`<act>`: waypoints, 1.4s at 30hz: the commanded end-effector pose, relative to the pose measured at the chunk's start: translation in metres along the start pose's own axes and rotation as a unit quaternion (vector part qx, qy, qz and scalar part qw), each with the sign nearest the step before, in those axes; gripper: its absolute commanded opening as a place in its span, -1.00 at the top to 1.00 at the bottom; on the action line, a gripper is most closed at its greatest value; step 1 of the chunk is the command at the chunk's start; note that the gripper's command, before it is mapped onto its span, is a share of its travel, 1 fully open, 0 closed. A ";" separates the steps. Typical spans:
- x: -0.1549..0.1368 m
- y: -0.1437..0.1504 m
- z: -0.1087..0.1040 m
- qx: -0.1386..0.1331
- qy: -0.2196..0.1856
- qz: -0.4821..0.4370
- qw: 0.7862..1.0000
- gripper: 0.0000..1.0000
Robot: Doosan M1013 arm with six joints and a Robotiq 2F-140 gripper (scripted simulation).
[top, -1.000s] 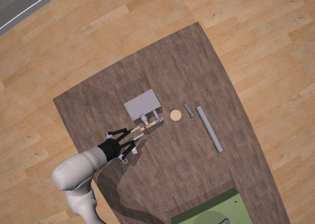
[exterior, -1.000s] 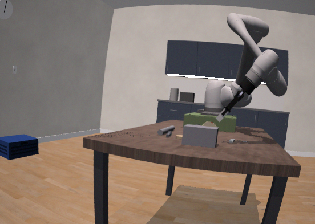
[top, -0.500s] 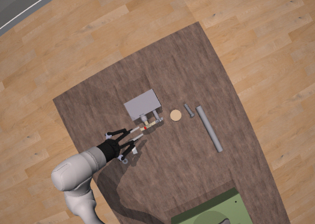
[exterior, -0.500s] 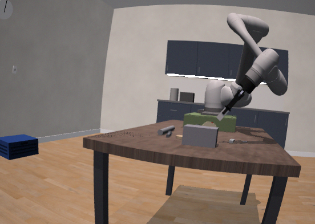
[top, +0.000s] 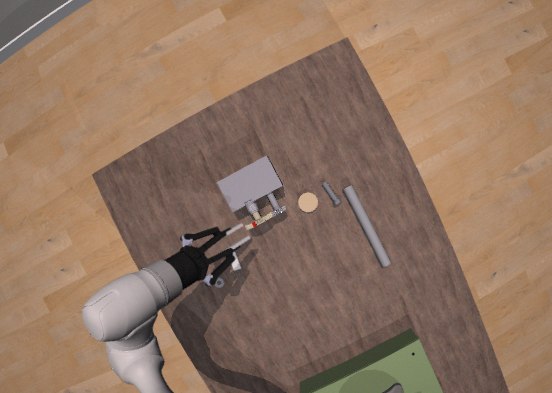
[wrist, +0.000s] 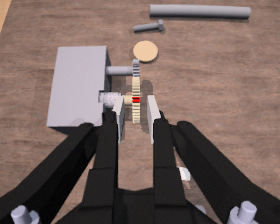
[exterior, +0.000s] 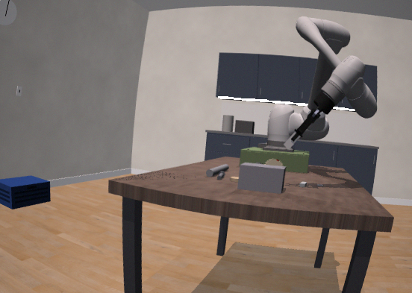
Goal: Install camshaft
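The grey engine case (top: pixel 249 181) (exterior: pixel 261 177) (wrist: pixel 76 85) stands upright on the table. The camshaft's beige big gear (top: pixel 261 221) (wrist: pixel 136 112) sits edge-on in front of the case, with a red mark (wrist: pixel 136 100) on its rim. Its pale shaft (top: pixel 250 208) (wrist: pixel 109 99) runs into the case front. The small grey crank gear (top: pixel 280 210) (wrist: pixel 136 66) touches the big gear's far end, on its own grey shaft (wrist: pixel 118 70). My gripper (top: pixel 245 233) (exterior: pixel 289 145) (wrist: pixel 135 106) is open and empty. It hangs above the table, drawn back from the big gear.
A round beige disc (top: pixel 308 202) (wrist: pixel 145 51), a grey bolt (top: pixel 331 194) (wrist: pixel 148 26) and a long grey rod (top: pixel 366 225) (wrist: pixel 200 11) lie beyond the case. A small white piece (exterior: pixel 303 184) (wrist: pixel 184 174) lies below the gripper. A green block (top: pixel 370 364) (exterior: pixel 274 159) stands at the table's end.
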State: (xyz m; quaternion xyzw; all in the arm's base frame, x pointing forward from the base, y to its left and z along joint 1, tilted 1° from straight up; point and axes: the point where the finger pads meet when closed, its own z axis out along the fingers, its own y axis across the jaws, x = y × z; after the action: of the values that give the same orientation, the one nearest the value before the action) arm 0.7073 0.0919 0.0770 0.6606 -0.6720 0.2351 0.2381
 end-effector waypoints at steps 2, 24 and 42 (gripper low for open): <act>0.006 0.000 -0.008 0.000 0.000 0.000 1.000 0.63; 0.016 0.000 -0.020 0.000 0.000 0.000 1.000 0.63; 0.016 0.000 -0.020 0.000 0.000 0.000 1.000 0.63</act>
State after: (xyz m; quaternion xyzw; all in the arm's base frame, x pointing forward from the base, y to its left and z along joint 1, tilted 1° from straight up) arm 0.7073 0.0924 0.1023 0.6607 -0.6720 0.2351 0.2382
